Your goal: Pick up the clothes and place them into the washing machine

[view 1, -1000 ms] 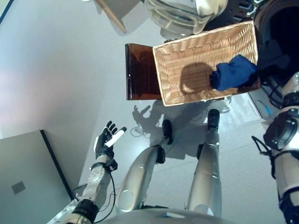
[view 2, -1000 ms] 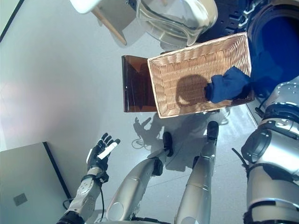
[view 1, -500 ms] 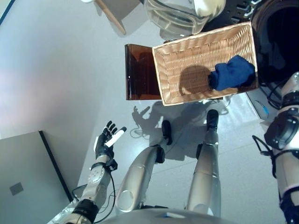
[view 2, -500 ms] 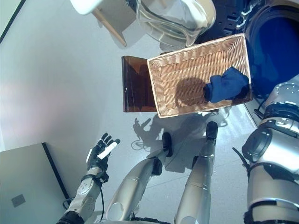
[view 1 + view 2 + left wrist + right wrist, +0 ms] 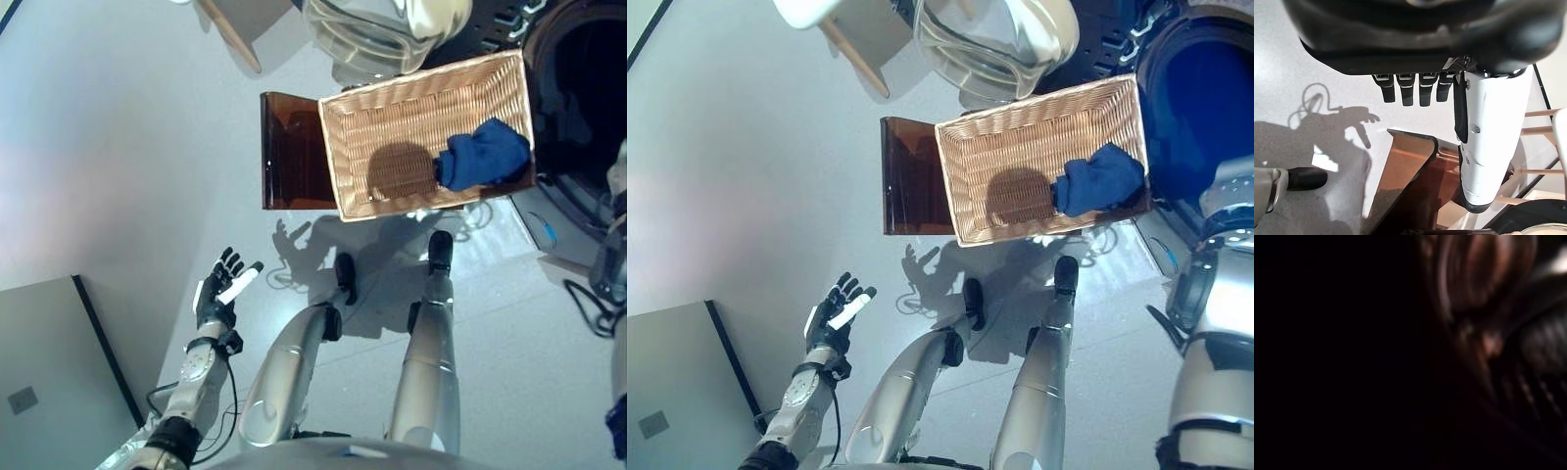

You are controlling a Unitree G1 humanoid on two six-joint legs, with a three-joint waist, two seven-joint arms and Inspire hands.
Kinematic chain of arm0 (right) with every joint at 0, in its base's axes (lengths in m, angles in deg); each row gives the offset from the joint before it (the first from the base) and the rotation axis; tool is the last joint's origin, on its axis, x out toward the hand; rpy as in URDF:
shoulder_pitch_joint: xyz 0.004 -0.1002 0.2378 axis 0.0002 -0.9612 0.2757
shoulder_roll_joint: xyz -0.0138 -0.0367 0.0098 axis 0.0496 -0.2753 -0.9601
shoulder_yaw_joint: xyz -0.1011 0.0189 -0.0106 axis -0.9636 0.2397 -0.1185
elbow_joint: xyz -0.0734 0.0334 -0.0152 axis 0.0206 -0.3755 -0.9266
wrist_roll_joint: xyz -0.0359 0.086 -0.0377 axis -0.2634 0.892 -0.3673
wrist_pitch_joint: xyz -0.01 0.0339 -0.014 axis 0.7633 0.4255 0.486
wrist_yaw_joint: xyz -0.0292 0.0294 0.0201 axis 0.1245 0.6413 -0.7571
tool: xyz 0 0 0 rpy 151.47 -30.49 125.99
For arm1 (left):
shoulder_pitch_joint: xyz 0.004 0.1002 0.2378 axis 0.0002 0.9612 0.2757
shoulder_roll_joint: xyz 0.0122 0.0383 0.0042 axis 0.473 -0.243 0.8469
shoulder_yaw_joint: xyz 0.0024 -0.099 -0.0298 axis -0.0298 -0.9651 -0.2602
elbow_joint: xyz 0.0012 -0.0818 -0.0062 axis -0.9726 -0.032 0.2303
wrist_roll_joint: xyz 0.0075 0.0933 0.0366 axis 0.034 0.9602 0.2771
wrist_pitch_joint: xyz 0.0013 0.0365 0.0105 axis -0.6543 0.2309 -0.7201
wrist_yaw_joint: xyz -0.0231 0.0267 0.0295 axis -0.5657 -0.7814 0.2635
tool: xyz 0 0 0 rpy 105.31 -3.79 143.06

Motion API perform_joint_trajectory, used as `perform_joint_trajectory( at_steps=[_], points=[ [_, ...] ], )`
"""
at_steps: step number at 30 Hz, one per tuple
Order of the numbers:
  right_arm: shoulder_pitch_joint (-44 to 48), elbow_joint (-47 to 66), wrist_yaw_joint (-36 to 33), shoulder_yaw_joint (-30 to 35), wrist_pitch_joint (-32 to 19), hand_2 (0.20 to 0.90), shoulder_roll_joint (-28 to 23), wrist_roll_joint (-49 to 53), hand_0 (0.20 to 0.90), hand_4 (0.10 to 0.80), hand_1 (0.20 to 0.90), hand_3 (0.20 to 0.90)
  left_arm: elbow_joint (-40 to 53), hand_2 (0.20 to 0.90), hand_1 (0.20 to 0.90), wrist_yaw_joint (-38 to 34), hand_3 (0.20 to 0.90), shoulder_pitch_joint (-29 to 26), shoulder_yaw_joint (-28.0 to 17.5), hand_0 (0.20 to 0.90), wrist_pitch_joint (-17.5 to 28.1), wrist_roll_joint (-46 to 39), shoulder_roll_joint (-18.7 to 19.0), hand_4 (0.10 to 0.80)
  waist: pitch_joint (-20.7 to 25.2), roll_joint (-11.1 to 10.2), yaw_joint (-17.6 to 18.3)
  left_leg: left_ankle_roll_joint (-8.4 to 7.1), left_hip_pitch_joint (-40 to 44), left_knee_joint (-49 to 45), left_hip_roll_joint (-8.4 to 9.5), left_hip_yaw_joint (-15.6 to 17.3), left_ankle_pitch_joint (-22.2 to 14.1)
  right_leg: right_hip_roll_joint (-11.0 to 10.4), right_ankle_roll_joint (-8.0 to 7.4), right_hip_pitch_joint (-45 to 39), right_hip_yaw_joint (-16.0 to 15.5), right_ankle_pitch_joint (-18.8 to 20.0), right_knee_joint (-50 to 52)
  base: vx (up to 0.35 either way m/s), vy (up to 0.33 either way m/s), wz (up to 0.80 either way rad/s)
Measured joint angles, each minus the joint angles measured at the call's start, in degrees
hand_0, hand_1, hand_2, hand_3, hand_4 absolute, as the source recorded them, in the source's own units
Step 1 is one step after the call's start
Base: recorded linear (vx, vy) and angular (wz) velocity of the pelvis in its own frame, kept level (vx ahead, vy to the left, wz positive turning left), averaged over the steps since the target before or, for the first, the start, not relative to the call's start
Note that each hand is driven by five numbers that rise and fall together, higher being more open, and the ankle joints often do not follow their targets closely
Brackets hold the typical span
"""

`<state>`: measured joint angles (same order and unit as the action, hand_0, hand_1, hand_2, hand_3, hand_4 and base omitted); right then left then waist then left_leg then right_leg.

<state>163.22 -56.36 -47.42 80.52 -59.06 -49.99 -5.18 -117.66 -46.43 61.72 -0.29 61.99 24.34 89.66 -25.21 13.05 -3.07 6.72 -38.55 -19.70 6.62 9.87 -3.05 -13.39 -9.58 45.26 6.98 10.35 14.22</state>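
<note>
My left hand (image 5: pixel 217 291) hangs low at my left side above the grey floor (image 5: pixel 118 147), fingers straight and spread, the white-covered thumb (image 5: pixel 1488 147) standing out beside them, and nothing in it; my left wrist view shows the same relaxed fingers with only floor and furniture past them. My right hand is hidden: the right arm runs off toward the dark round opening of the washing machine (image 5: pixel 1195 117) at my right, and my right wrist view is almost wholly black, so I cannot tell whether those fingers are open or closed, or whether they hold anything. Ahead of me, between the 2 arms, stands 1 wicker basket (image 5: pixel 392 117), long and rectangular, its far right end just beside the machine's opening. Inside it lies 1 dark blue garment (image 5: pixel 485 155), bunched up against the right end, touching the rim there; the rest of the basket's woven bottom is bare. I count that 1 piece of clothing in the basket and can make out blue inside the drum in the right eye view, though what it is I cannot tell. The basket rests partly over 1 brown translucent stand (image 5: pixel 289 147) that shows at its left. Beyond the basket, 1 clear glass door (image 5: pixel 994 39) is swung open, and 1 pale wooden leg (image 5: pixel 230 34) slants across the floor to its left.
</note>
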Motion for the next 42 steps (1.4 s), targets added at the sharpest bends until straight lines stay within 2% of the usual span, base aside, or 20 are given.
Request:
perform_joint_trajectory(
  at_steps=[1, 3, 11, 15, 22, 28, 32, 36, 42],
  points=[
    [-0.02, -0.66, 2.21, -5.86, 2.86, 0.900, -0.03, -6.96, 0.900, 0.800, 0.900, 0.900, 0.09, 0.900, 0.900, 0.21, 0.900, 0.02, -0.02, 0.900, 0.00, -0.18, 0.27, 0.800, -0.04, -0.05, 0.31, 0.04, -0.05, -0.15, -0.10, 0.00, -0.06, 0.00, -0.03, 0.00, 0.03, 0.01, 0.04, 0.000, 0.000, 0.00],
    [0.02, -1.55, 5.40, -11.04, 6.23, 0.900, -0.11, -16.06, 0.900, 0.800, 0.900, 0.900, 0.19, 0.900, 0.900, 1.23, 0.900, 0.03, -0.06, 0.900, 0.00, -0.19, 0.49, 0.800, -0.07, -0.10, 0.63, 0.04, -0.13, -0.27, -0.09, 0.00, -0.07, 0.00, -0.16, 0.01, 0.06, 0.07, 0.00, 0.000, 0.000, 0.00],
    [0.21, -1.65, 11.57, -17.62, 11.84, 0.900, -0.12, -37.44, 0.900, 0.800, 0.900, 0.900, 0.03, 0.900, 0.900, 3.39, 0.900, 0.19, -0.92, 0.900, -0.08, -0.15, 0.49, 0.800, -0.06, -0.09, 1.13, 0.21, -1.02, -1.49, -0.14, 0.03, -0.25, 0.01, -0.67, 0.01, 0.38, 0.03, -0.53, 0.000, 0.000, 0.00],
    [-0.27, -1.42, 12.44, -19.39, 12.37, 0.900, -0.07, -46.66, 0.900, 0.800, 0.900, 0.900, 0.01, 0.900, 0.900, 3.90, 0.900, 0.71, -1.25, 0.900, -0.11, -0.01, 0.49, 0.800, -0.06, -0.09, 0.99, 0.61, -1.13, -2.14, -0.06, 0.48, -0.68, -0.10, -0.76, 0.00, 0.70, 0.03, -0.59, 0.007, 0.009, -0.02],
    [-2.32, 2.66, 12.54, -19.46, 13.20, 0.900, -0.20, -54.70, 0.900, 0.800, 0.900, 0.900, -0.05, 0.900, 0.900, 4.43, 0.900, 0.96, -3.92, 0.900, -0.18, 0.41, 0.40, 0.800, -0.04, -0.07, 1.23, 0.80, -1.16, -2.28, 0.00, 0.77, -0.95, -0.28, -0.94, 0.06, 0.88, -0.06, -0.67, 0.000, 0.000, 0.00],
    [-11.19, 22.57, 11.69, -17.85, 12.90, 0.900, -0.94, -60.95, 0.900, 0.800, 0.900, 0.900, -0.46, 0.900, 0.900, 3.82, 0.900, 0.88, -5.24, 0.900, -0.14, 1.27, 0.02, 0.800, 0.00, -0.17, 2.52, 0.42, -1.17, -2.93, -0.47, 0.98, -1.87, 0.43, -0.76, 0.15, 0.95, 0.07, -0.59, -0.002, 0.002, -0.02],
    [-17.44, 34.62, 9.41, -12.42, 12.62, 0.900, -1.19, -65.85, 0.900, 0.800, 0.900, 0.900, -0.60, 0.900, 0.900, 3.69, 0.900, 0.82, -5.59, 0.900, -0.05, 1.70, -0.64, 0.800, 0.03, -0.25, 2.42, -0.10, -1.18, -3.58, -1.53, 1.07, -2.55, 1.60, 0.02, 0.15, 0.98, 0.15, -0.17, 0.000, 0.000, 0.00],
    [-22.10, 38.40, 9.42, -9.56, 12.85, 0.900, -1.14, -70.44, 0.900, 0.800, 0.900, 0.900, -0.76, 0.900, 0.900, 3.68, 0.900, 0.83, -5.69, 0.900, 0.01, 2.90, -1.28, 0.800, 0.03, -0.26, 1.85, -0.15, -0.99, -3.70, -1.99, 0.87, -2.59, 2.01, 0.68, 0.17, 0.31, -0.26, 0.60, 0.000, 0.000, 0.00],
    [-24.83, 41.34, 9.61, -8.36, 12.47, 0.900, -0.12, -73.27, 0.900, 0.800, 0.900, 0.900, -0.80, 0.900, 0.900, 3.70, 0.900, 0.83, -6.91, 0.900, 0.04, 3.61, -1.77, 0.800, 0.02, -0.28, 1.84, -0.23, -0.92, -4.00, -2.01, 0.80, -2.62, 1.98, 0.76, 0.15, 0.29, -0.33, 1.10, 0.000, 0.000, 0.00]
  ],
)
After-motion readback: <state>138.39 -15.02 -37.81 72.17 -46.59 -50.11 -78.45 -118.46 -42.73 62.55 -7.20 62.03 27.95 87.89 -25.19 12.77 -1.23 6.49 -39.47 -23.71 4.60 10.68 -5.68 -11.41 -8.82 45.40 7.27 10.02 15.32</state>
